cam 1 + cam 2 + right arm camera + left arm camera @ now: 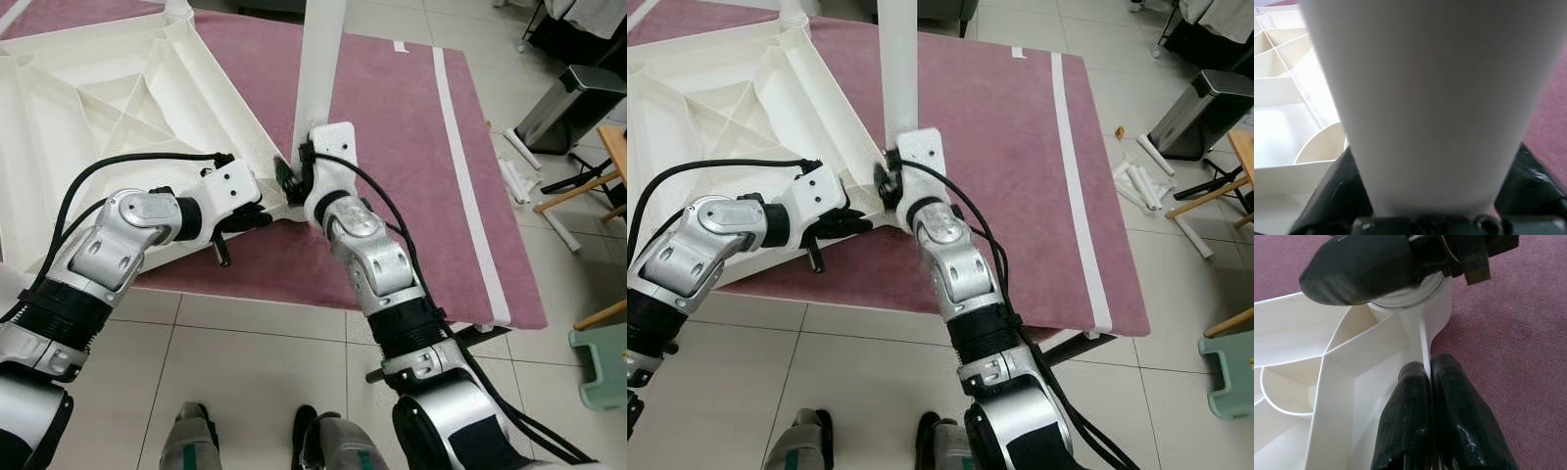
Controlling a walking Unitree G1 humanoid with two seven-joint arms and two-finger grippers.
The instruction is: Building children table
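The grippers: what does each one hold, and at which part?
Right gripper holds the white leg near its base; left gripper pinches the tabletop rim at that corner.

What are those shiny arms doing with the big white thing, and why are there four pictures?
They belong to a walking robot. Two pictures come from cameras in its head, looking down; the other two come from cameras on its wrists. A white tabletop lies upside down on a purple mat. The left hand pinches a thin wall of the tabletop at its corner. The right hand grips a white table leg standing in that corner.
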